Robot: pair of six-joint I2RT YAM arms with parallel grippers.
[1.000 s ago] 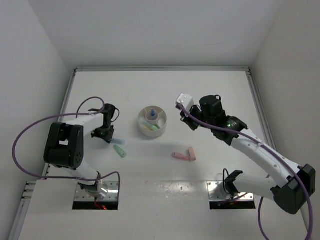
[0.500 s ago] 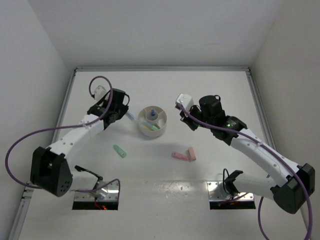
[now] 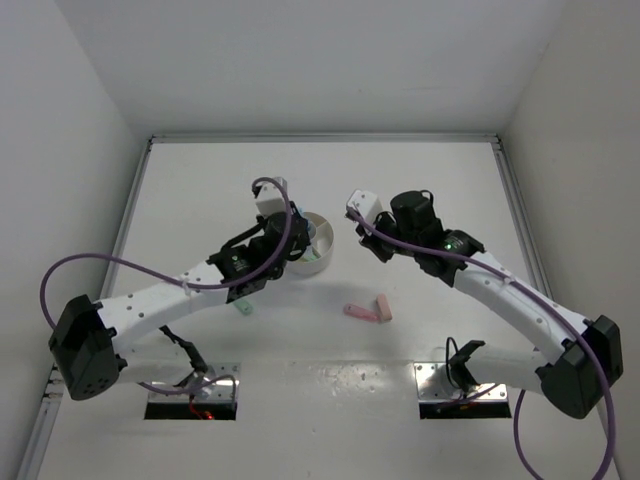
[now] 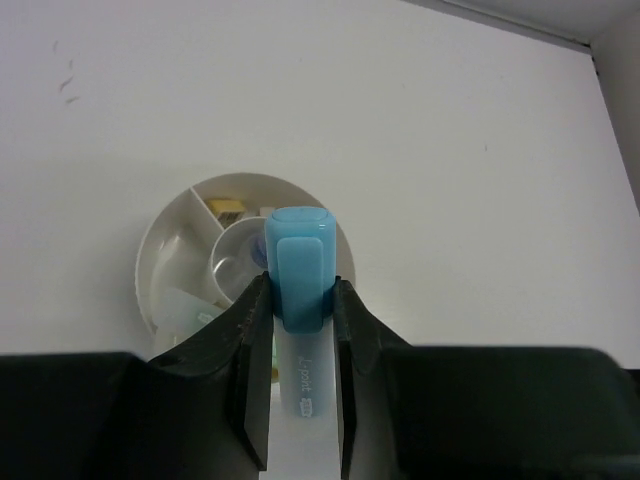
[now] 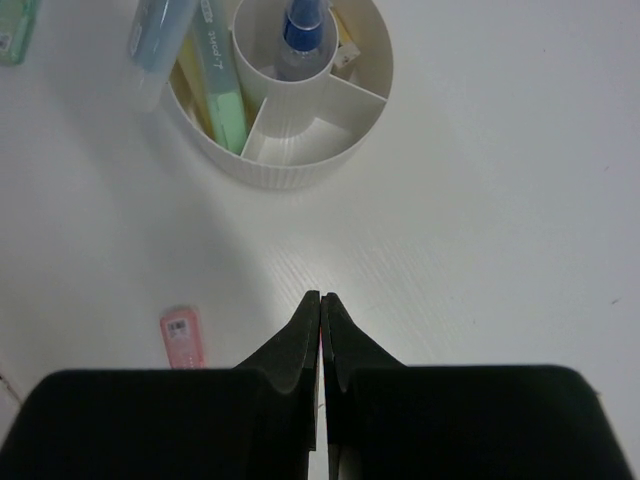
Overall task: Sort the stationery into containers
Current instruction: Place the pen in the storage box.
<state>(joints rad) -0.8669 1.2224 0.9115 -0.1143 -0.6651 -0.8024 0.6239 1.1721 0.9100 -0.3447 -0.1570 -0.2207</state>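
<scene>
My left gripper [image 4: 298,290] is shut on a light blue bar [image 4: 298,262] and holds it over the near rim of the round white divided dish [image 4: 160,250]. In the top view the left gripper [image 3: 291,241] overlaps the dish [image 3: 318,250]. The dish holds a mint bar [image 5: 222,85], a yellow bar [image 5: 185,85], a small yellow piece [image 4: 226,207] and a blue piece [image 5: 303,25] in the centre cup. My right gripper [image 5: 320,297] is shut and empty, right of the dish [image 5: 300,170] in the top view [image 3: 377,248]. Two pink bars [image 3: 360,312] [image 3: 384,305] lie on the table.
A mint bar [image 3: 241,306] lies on the table, partly under my left arm. One pink bar [image 5: 183,338] shows left of my right fingers. White walls close the table at the back and both sides.
My left arm has swung from the table's left side across to the dish, carrying the light blue bar. The right arm has barely moved.
</scene>
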